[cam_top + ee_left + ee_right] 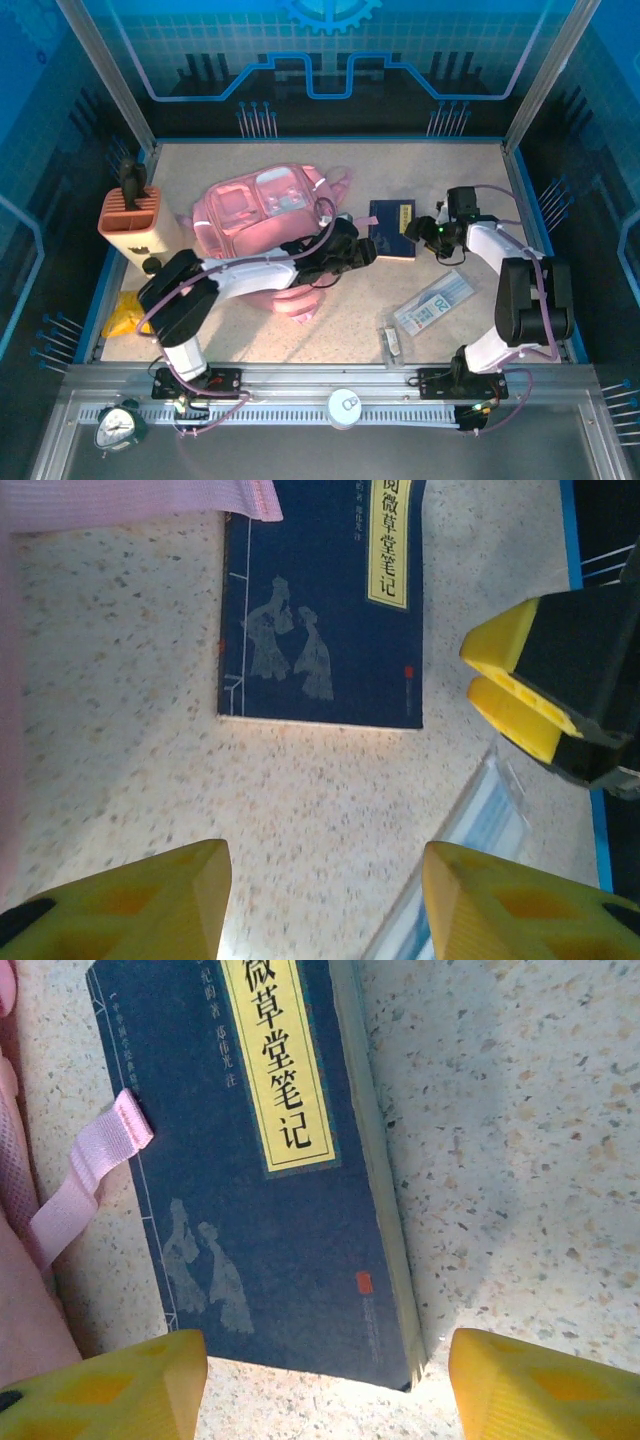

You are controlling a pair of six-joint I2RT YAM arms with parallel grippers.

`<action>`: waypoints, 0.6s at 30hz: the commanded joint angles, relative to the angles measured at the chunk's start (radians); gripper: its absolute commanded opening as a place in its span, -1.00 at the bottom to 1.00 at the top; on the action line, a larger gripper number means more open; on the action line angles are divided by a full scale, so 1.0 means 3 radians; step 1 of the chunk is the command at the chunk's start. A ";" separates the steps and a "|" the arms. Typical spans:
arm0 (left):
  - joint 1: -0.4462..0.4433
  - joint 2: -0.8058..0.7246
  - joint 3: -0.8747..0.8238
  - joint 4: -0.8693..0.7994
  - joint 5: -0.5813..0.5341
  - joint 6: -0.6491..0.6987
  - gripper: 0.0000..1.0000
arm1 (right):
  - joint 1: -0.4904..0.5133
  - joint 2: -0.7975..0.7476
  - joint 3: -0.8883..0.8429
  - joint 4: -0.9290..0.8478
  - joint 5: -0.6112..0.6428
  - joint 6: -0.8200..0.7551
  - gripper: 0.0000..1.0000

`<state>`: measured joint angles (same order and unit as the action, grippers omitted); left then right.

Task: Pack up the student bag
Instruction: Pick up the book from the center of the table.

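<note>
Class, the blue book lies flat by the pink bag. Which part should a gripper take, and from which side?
Probably take the book by its long page edge, coming from the side away from the bag. It lies flat, cover up; that edge faces bare table, whereas a pink strap lies over the opposite edge.

Soft cloth student bag [252,208], speckled matt table [345,322]

Book cover [200,1200]: a vertical yellow title strip [275,1070] reads 微草堂笔记. In the left wrist view a further character sits above 微, cut off at the edge.
Small column beside the strip: printed characters, too fine to read with certainty.
Red seal [365,1282]: low on the cover, illegible.
Clear packet [435,302]: large dark digits, seemingly "20". The rest is too small to read.
</note>
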<state>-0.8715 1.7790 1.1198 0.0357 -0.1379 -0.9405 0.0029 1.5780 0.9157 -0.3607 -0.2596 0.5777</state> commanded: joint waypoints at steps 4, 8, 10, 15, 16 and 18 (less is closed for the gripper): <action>0.0026 0.0593 0.0564 0.0013 0.0004 0.0108 -0.02 | -0.0042 0.0191 -0.0035 0.0173 -0.0079 0.0062 0.32; 0.0108 0.0908 0.0780 0.0054 0.0193 0.0089 -0.10 | -0.0040 0.0273 -0.0022 0.0196 -0.0097 0.0068 0.31; 0.0145 0.1017 0.0825 0.0098 0.0293 0.0089 -0.18 | -0.0036 0.0302 -0.0008 0.0200 -0.0111 0.0058 0.31; 0.0195 0.1167 0.0874 0.0152 0.0515 0.0056 -0.31 | -0.0010 0.0396 0.0004 0.0257 -0.0157 0.0058 0.31; 0.0202 0.1177 0.0869 0.0147 0.0497 0.0061 -0.35 | -0.0009 0.0421 0.0015 0.0250 -0.0162 0.0067 0.31; 0.0204 0.1203 0.0873 0.0064 0.0451 0.0056 -0.38 | 0.0003 0.0456 0.0021 0.0266 -0.0194 0.0082 0.30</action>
<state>-0.8093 2.1258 1.3518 0.0658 -0.0246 -0.9367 0.0029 1.6951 0.9138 -0.2935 -0.2905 0.5880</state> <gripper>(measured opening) 0.312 0.653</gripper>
